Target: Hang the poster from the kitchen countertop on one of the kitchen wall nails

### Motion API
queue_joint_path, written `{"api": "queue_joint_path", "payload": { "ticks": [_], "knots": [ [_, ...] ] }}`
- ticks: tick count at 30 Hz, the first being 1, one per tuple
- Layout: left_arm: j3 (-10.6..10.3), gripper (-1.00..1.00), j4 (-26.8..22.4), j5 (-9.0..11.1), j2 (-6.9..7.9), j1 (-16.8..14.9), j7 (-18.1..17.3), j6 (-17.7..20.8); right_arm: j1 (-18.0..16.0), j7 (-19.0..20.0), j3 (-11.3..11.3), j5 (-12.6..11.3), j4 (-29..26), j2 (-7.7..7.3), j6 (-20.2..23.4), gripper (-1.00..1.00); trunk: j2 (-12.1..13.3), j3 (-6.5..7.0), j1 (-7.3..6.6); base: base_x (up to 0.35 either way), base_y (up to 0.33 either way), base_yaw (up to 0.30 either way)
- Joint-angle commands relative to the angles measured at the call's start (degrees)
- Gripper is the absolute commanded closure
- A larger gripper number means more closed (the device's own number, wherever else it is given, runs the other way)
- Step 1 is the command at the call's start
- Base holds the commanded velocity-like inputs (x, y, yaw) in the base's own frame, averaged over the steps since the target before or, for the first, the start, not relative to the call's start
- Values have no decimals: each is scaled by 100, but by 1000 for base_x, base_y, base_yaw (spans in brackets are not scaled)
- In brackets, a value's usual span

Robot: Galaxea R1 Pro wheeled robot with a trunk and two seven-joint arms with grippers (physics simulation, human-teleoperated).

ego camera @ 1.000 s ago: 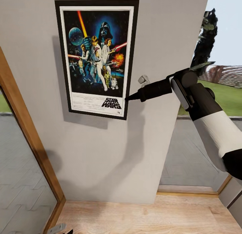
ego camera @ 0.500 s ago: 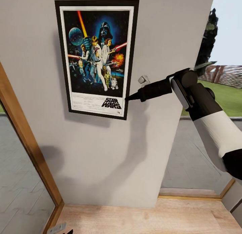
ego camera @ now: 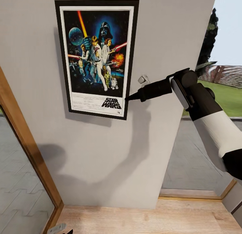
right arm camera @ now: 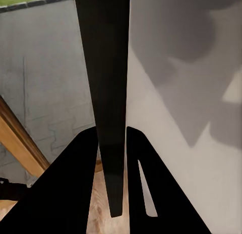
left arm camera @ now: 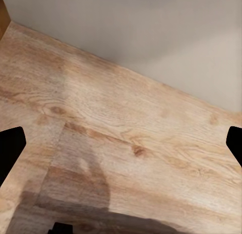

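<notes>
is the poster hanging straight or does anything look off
Slightly askew: the poster sits in front of the wall tilted, its bottom edge sloping down toward the right end effector, which pinches its lower right edge. No damage shows.

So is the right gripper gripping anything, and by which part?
Yes: the right gripper is shut on the poster, pinching its right edge near the lower corner.

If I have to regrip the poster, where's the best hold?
Its right frame edge, low down, coming in from the right side. The poster is flat, so only the thin edges are pinchable; the right pincer is already shut across that edge.
</notes>
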Motion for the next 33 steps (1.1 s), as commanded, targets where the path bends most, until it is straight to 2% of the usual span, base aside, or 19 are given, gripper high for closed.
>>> {"api": "queue_joint_path", "payload": {
  "ticks": [1, 33],
  "knots": [
    [44, -100, 10, 2, 1, -6, -38, -6, -9, -1, 11, -31, 0, -5, 33, 100, -14, -14, 4, 1, 0, 0],
    [44, -100, 7, 0, 1, -6, -38, -6, -9, -3, 3, -31, 0, -5, 33, 100, -14, -14, 4, 0, 0, 0]
  ]
}}
